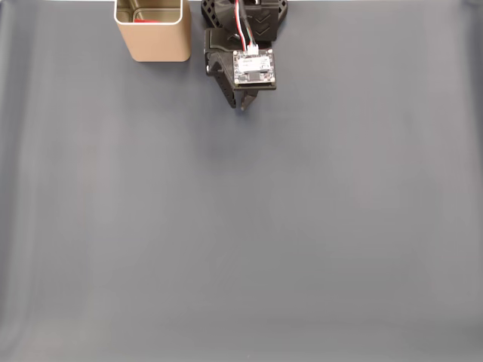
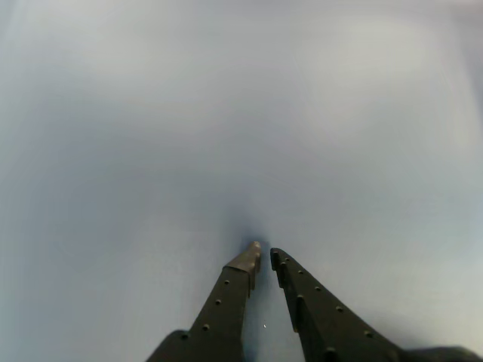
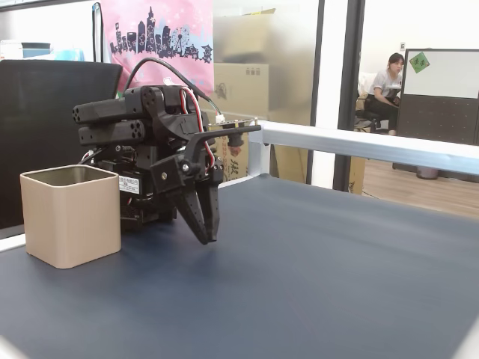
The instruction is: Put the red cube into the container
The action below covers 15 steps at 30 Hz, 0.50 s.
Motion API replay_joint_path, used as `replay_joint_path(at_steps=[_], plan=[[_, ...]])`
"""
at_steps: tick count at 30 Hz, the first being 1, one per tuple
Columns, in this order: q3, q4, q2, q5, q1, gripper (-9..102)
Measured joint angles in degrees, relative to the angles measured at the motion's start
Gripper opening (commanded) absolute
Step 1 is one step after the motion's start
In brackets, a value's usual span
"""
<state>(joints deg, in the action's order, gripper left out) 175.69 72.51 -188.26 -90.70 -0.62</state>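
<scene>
Right now the dark grey bench (image 1: 241, 241) lies bare across the lower part of a fixed view, a smooth matte sheet. Up at the top centre of that view the black arm is folded back on itself, its end effector (image 1: 242, 106) pointing down with the tips just above the surface. From the wrist view the end effector (image 2: 263, 260) comes in at the bottom edge, its two fingers nearly together with just a thin slit between the tips and nothing held. Upper left in a fixed view stands the tan tin container (image 1: 155, 47), just beside the arm, and a sliver of the red cube (image 1: 146, 21) shows inside it against the gold wall. Far off in a fixed view, a person (image 3: 385, 84) sits beyond a glass partition.
</scene>
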Motion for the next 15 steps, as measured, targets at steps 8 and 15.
replay_joint_path(at_steps=[8,15], plan=[[0.97,3.43,0.00,0.88,1.23,1],[0.97,3.60,0.00,2.02,1.32,1]])
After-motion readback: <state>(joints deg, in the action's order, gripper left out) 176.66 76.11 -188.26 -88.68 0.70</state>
